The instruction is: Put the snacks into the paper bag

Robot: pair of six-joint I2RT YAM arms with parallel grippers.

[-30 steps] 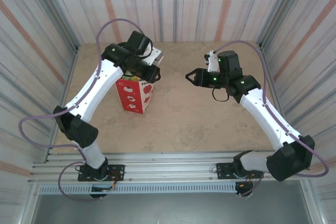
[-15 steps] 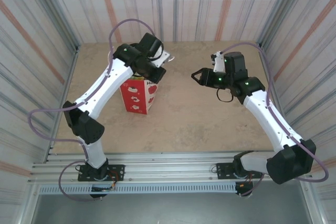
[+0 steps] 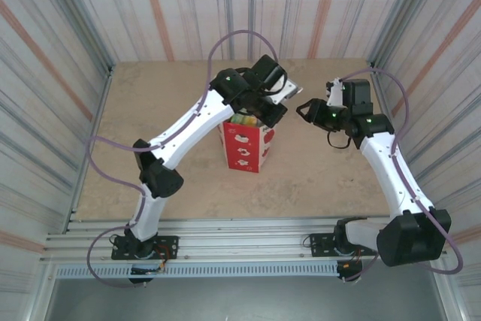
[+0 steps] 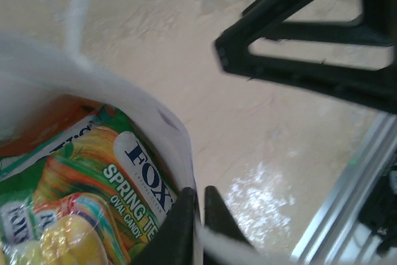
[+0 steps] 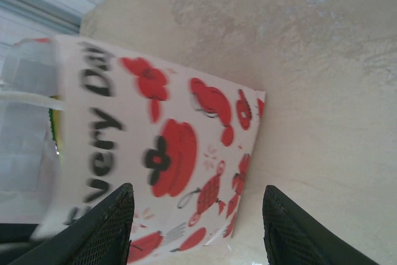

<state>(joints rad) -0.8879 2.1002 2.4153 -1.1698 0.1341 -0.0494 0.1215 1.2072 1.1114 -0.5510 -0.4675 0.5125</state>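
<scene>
The left pincer [image 4: 197, 214] is closed to a pinch on the white rim of the paper bag [image 3: 248, 152] — the rim passes straight between its tips, so the bag stands directly beneath it, long axis upright, mouth up toward the wrist; the right pincer [image 3: 303, 107] stands about half open and holds nothing, with the bag's printed side straight ahead of it, near but apart. The left is thus the nearer arm — it is touching; the next move, I judge, turns on that pinch: let go cleanly and the bag should stand on the table [image 3: 150, 125]; pull sideways and it may tip. Count: one bag; two pincers; in the bag's mouth, just below the left tips, at least two green-yellow packets [image 4: 105, 197], one overlapping the other, and what looks like an orange packet [image 4: 43, 122] behind them, with more perhaps hidden underneath. Every snack I can count lies inside the bag, so the packing looks done or nearly so.
</scene>
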